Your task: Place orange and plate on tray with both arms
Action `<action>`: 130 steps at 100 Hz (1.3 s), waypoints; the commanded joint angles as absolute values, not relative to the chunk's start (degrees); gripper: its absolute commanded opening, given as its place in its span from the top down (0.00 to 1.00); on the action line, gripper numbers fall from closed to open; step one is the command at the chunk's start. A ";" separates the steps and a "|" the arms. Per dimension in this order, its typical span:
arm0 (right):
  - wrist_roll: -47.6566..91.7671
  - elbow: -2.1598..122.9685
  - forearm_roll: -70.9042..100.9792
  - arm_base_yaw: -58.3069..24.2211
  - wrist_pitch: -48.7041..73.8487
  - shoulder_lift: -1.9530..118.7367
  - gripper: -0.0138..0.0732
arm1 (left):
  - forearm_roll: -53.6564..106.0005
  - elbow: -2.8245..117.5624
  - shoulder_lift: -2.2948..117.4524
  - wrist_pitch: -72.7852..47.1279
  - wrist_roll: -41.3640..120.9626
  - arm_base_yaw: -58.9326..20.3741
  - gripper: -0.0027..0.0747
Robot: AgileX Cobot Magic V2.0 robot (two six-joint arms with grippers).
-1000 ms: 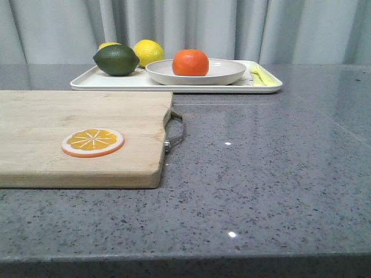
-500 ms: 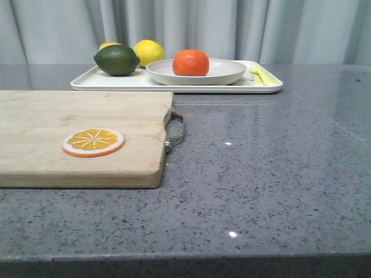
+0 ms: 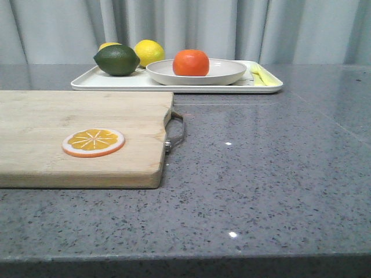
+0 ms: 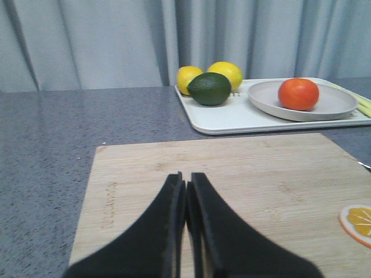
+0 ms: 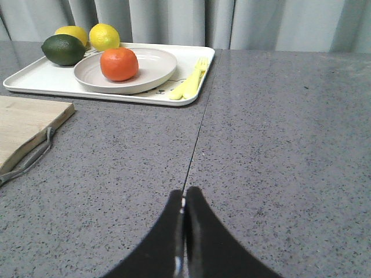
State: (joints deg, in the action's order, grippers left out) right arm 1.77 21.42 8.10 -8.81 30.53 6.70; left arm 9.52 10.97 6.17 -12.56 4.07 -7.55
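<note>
Tray (image 3: 116, 83) sits at the far side of the grey bench (image 3: 272, 174), carrying the plate (image 3: 223, 72) with the orange (image 3: 191, 62) resting in it. Nearer, a board (image 3: 69, 133) lies on the bench. Left hand (image 4: 186, 200) hovers over the board, fingers pressed together, empty; right hand (image 5: 183, 211) likewise closed, over bare bench.

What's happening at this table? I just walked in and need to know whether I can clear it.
Nothing is being handled right now. The orange sits in the plate, and the plate rests on the tray at the far side of the table, beside a lime and two lemons. The left end effector is shut and empty over the cutting board. The right end effector is shut and empty above bare countertop. The placing looks done.
</note>
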 commanded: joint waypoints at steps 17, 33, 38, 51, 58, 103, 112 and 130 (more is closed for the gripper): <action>2.25 22.80 7.82 -8.72 26.19 7.27 0.91 | 6.63 7.38 2.21 -7.48 0.36 -0.99 0.99; 2.25 22.80 7.82 -8.72 26.19 7.27 0.91 | 4.57 3.00 -0.65 -5.05 0.00 0.89 0.99; 2.25 22.80 7.82 -8.72 26.19 7.27 0.91 | 4.35 1.31 -1.62 -2.98 -1.82 1.26 0.99; 2.25 22.80 7.82 -8.72 26.32 7.27 0.91 | 4.13 -1.31 -2.04 -1.98 -3.90 1.47 0.99; 2.25 22.80 7.82 -8.72 26.36 7.27 0.91 | 4.13 -1.33 -2.04 -2.97 -3.90 1.47 0.99; 2.25 22.80 7.82 -8.72 26.36 7.27 0.91 | 4.35 -1.33 -2.04 -3.19 -3.90 1.47 0.99; 2.25 22.80 7.82 -8.72 26.36 7.27 0.91 | 4.35 -1.33 -2.04 -3.19 -3.90 1.47 0.99; 2.25 22.80 7.82 -8.72 26.36 7.27 0.91 | 4.35 -1.33 -2.04 -3.19 -3.90 1.47 0.99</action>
State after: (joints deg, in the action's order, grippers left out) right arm 1.80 21.42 8.10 -8.81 30.72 6.70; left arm 4.16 -0.08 -0.23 -7.51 -3.47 1.41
